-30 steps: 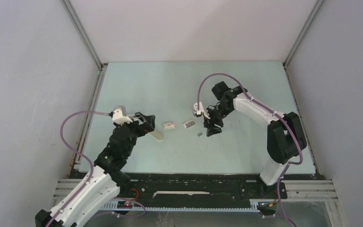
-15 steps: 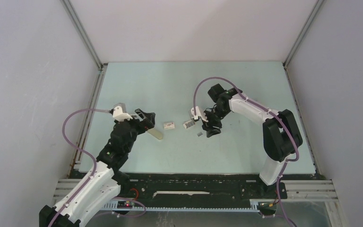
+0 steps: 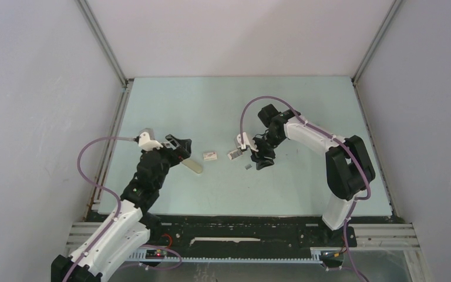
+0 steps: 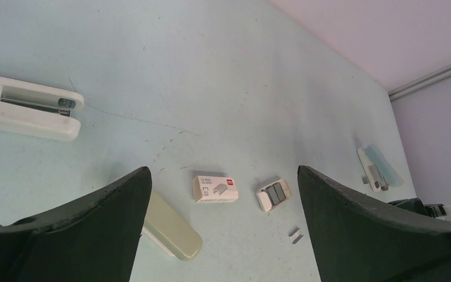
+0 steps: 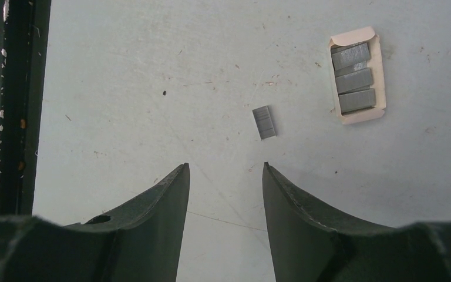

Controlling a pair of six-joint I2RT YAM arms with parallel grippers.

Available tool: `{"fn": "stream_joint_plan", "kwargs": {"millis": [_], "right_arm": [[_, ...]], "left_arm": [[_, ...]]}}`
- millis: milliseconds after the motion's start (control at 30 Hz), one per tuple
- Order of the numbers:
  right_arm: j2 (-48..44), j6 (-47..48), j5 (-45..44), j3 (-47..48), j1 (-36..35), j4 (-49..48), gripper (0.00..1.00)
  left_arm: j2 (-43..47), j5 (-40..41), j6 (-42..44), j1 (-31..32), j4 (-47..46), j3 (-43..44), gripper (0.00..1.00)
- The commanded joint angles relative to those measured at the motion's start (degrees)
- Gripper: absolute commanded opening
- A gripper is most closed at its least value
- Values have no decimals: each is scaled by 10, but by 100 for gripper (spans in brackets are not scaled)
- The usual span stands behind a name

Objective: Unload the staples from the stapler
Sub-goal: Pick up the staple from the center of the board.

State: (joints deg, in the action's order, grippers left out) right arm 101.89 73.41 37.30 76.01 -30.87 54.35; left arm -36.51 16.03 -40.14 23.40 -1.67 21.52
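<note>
A short silvery strip of staples (image 5: 264, 123) lies loose on the pale blue table, just beyond the tips of my right gripper (image 5: 225, 166), which is open and empty above it. The same strip of staples (image 4: 295, 235) shows near the right finger of my left gripper (image 4: 223, 170), open wide and holding nothing. A pale green stapler (image 4: 170, 226) lies shut beside its left finger (image 4: 94, 223). From above, the green stapler (image 3: 192, 166) sits just right of the left gripper (image 3: 182, 147), and the staples (image 3: 247, 167) lie left of the right gripper (image 3: 262, 161).
An open cardboard tray (image 5: 355, 75) holds several grey staple blocks. A shut white printed box (image 4: 214, 189) lies left of it. A white stapler (image 4: 26, 106) lies opened at the far left and a light blue one (image 4: 376, 170) at the right. A black rail (image 5: 12, 106) runs along the table's edge.
The right arm has swung a little to the left, its gripper staying over the loose staples. The left gripper has shifted slightly. Nothing was picked up or let go.
</note>
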Motion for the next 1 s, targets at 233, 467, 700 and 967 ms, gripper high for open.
{"fn": "stream_joint_plan", "kwargs": {"millis": [233,467,700,967], "right_arm": [[8,21,-14,-3,-14,-2,58],[12,27,-32,-3,-22,-7,58],[19,33,-52,-3,-24,-14,58],[44,34,-97,-3,-34,-44,58]], "left_arm": [[-6,-17,-13,-13,-26,-20,100],[1,-20,-20,-18,-30,-31,100],[1,-25,-24,-23,-35,-38,100],[-4,-31,-26,-29,-40,-40,100]]}}
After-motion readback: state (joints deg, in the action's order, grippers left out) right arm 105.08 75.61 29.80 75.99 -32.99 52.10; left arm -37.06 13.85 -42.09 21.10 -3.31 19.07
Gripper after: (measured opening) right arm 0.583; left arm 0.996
